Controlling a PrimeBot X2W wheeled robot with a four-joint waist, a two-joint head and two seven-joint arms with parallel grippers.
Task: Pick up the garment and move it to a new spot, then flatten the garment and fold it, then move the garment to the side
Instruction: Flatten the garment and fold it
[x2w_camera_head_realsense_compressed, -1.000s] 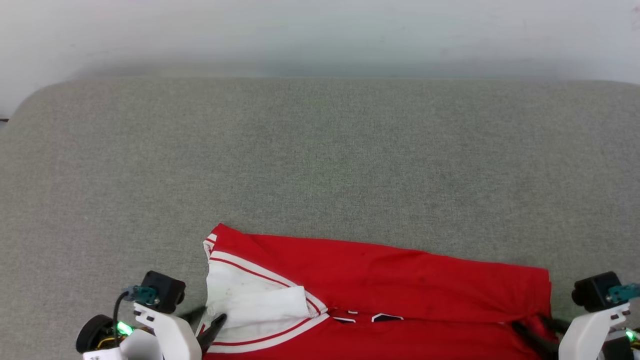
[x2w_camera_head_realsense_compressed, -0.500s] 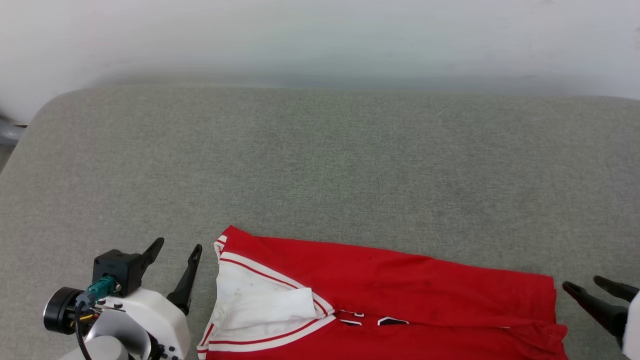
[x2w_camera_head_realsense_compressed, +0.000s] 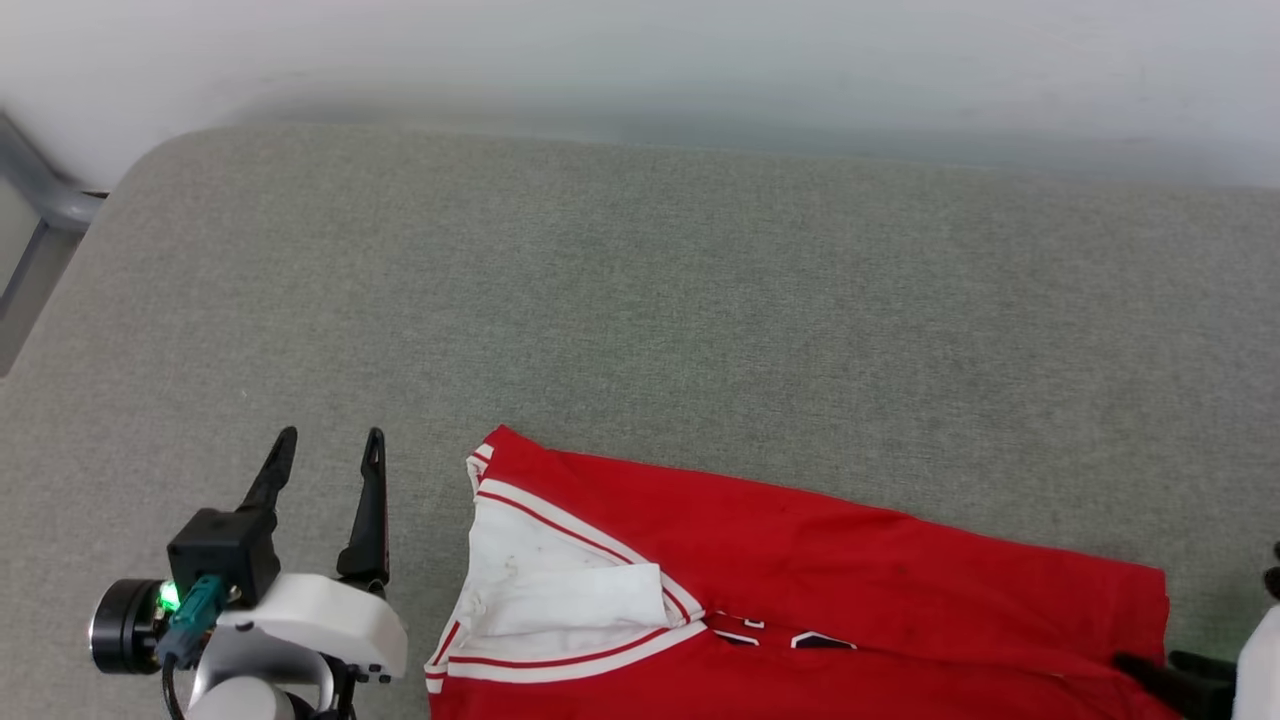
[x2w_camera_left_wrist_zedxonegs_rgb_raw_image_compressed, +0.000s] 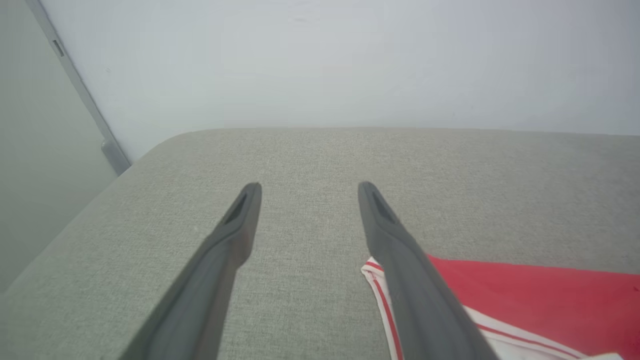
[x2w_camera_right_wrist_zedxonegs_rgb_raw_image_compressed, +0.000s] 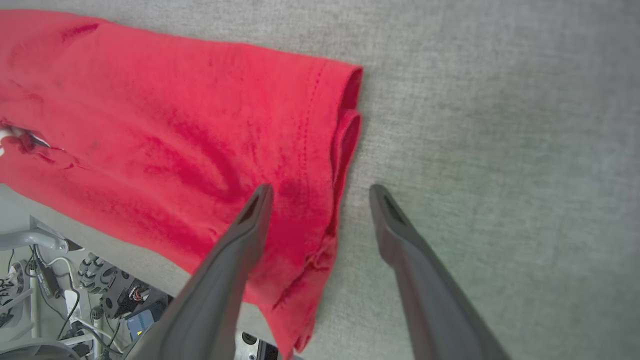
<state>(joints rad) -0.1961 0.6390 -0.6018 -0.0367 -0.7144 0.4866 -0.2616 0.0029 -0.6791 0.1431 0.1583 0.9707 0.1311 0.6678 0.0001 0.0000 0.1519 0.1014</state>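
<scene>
Nearest us, the red garment (x2w_camera_head_realsense_compressed: 850, 560) lies folded along the grey worktop's (x2w_camera_head_realsense_compressed: 700, 300) front edge. Our right gripper (x2w_camera_right_wrist_zedxonegs_rgb_raw_image_compressed: 321, 190) hangs over the garment's hemmed end, fingers wide apart, empty. Our left gripper (x2w_camera_head_realsense_compressed: 330, 437) sits near the garment's white end, fingers equally wide, empty. Beyond the garment stands a pale wall (x2w_camera_head_realsense_compressed: 640, 60).

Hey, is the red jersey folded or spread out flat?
Folded. The red jersey lies as a long band on the grey fabric surface, a layer overlapping the chest lettering, and its hem end shows doubled edges.
</scene>
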